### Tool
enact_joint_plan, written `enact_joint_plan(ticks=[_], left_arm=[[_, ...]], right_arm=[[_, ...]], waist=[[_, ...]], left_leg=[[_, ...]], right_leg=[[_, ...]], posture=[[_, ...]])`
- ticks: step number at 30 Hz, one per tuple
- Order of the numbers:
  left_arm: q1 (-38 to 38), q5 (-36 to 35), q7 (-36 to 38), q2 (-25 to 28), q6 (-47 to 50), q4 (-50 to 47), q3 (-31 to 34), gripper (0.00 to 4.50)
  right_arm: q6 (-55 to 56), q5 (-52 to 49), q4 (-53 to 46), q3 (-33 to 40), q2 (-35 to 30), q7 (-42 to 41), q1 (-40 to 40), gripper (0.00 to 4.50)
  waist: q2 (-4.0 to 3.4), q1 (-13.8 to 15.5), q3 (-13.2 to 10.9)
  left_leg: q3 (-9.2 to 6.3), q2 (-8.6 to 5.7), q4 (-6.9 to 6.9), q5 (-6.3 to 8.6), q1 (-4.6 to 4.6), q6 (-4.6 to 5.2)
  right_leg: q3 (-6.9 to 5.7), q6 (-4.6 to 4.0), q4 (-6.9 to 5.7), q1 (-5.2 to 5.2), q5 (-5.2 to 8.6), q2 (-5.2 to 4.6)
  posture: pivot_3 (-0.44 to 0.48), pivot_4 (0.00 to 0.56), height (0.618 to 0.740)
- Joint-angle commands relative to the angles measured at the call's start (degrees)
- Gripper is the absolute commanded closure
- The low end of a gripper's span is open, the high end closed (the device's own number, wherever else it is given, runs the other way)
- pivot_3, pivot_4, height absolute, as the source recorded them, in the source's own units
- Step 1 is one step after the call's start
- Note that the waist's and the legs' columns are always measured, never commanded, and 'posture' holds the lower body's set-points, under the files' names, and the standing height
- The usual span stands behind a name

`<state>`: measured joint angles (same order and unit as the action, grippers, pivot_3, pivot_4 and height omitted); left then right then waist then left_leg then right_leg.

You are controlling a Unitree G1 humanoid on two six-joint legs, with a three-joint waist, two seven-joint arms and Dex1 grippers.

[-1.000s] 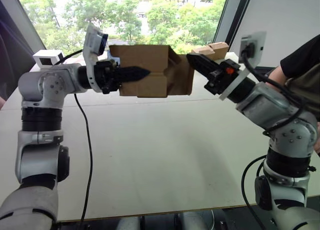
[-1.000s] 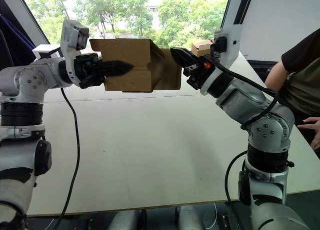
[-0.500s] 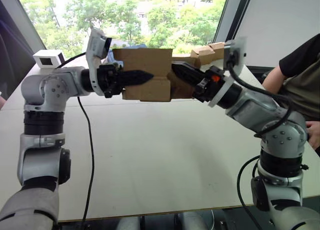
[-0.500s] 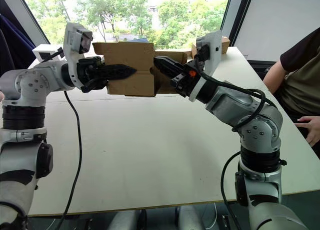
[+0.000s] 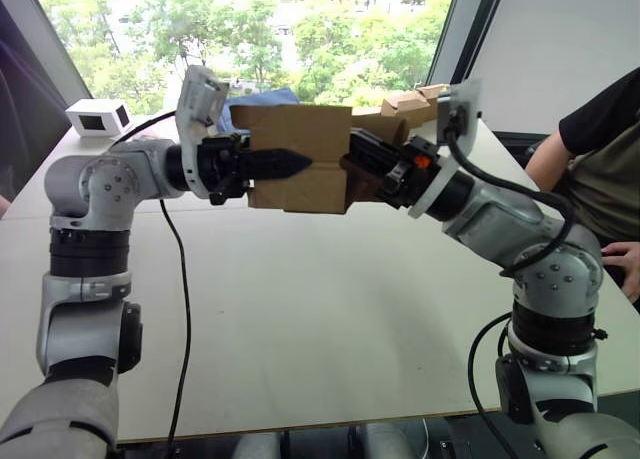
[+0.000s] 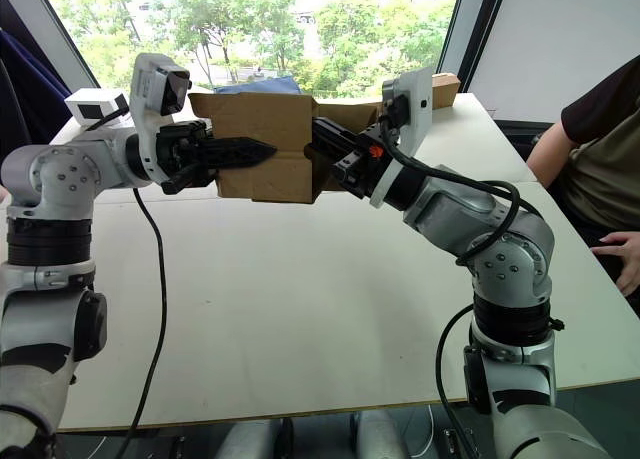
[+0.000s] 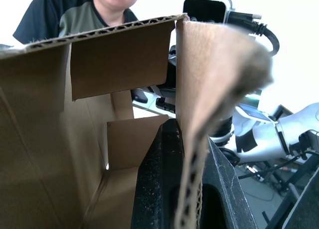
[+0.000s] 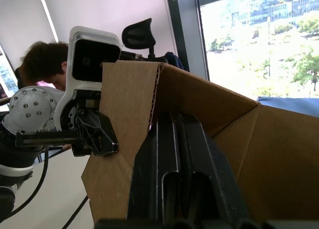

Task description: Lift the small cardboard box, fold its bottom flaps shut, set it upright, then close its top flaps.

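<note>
— Since a second ago the right gripper [image 5: 362, 151] has pushed in from beside the small cardboard box [image 5: 300, 159] until its fingers reach inside the end; the box has drifted a little toward the robot's right, held in the air above the table [image 5: 300, 309].

— And the left gripper [image 6: 250, 151]?

— In the right eye view its fingers lie along the near wall, pinching it. The white box [image 6: 95, 104] sits well behind the cardboard one.

— From the left wrist?

— Black fingers [image 7: 162, 189] clamp the corrugated wall, ragged fluted edge between them. A bottom flap [image 7: 134, 141] is already folded in; a person sits beyond the box.

— Right wrist?

— Fingers [image 8: 174, 179] pressed together, inside matte brown panels.

— Advice?

— I'd sweep each flap flat along its crease while the left grip holds steady.
</note>
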<state>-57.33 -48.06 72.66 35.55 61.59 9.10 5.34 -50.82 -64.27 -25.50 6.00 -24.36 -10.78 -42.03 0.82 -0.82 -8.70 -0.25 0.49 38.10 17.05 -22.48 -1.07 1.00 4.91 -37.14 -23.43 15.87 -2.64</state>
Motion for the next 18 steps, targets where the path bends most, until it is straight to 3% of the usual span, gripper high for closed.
enact_joint_plan(ticks=[1, 12, 18], left_arm=[[-1.5, -0.3, 0.1, 0.9, -1.1, 0.2, 1.1, 4.5], [-2.0, 0.0, 0.0, 1.2, -2.2, 1.7, 1.0, 4.5], [-2.4, -0.2, 0.2, 1.1, -2.6, 2.0, 1.0, 4.5]], right_arm=[[0.1, -0.9, -4.5, 1.5, -2.9, -2.4, 0.9, 4.44], [-2.8, -4.9, -7.8, 10.3, -17.5, -8.0, 9.6, 4.44], [-2.2, -2.3, -10.5, 8.6, -21.1, -11.4, 16.7, 4.44]], waist=[[0.0, 0.0, 0.0], [0.01, 0.2, 0.0], [0.03, -0.1, 0.0]], left_leg=[[0.0, 0.0, 0.0, 0.0, 0.0, 0.0], [-0.01, 0.0, 0.0, 0.01, -0.01, 0.02], [0.0, 0.0, 0.0, 0.02, -0.01, 0.04]], right_leg=[[0.0, 0.0, 0.0, 0.0, 0.0, 0.0], [-0.01, 0.0, 0.04, 0.02, 0.0, 0.01], [0.01, 0.0, 0.07, 0.03, 0.0, 0.03]], posture=[[0.0, 0.15, 0.74], [0.0, 0.15, 0.74], [0.0, 0.15, 0.74]])
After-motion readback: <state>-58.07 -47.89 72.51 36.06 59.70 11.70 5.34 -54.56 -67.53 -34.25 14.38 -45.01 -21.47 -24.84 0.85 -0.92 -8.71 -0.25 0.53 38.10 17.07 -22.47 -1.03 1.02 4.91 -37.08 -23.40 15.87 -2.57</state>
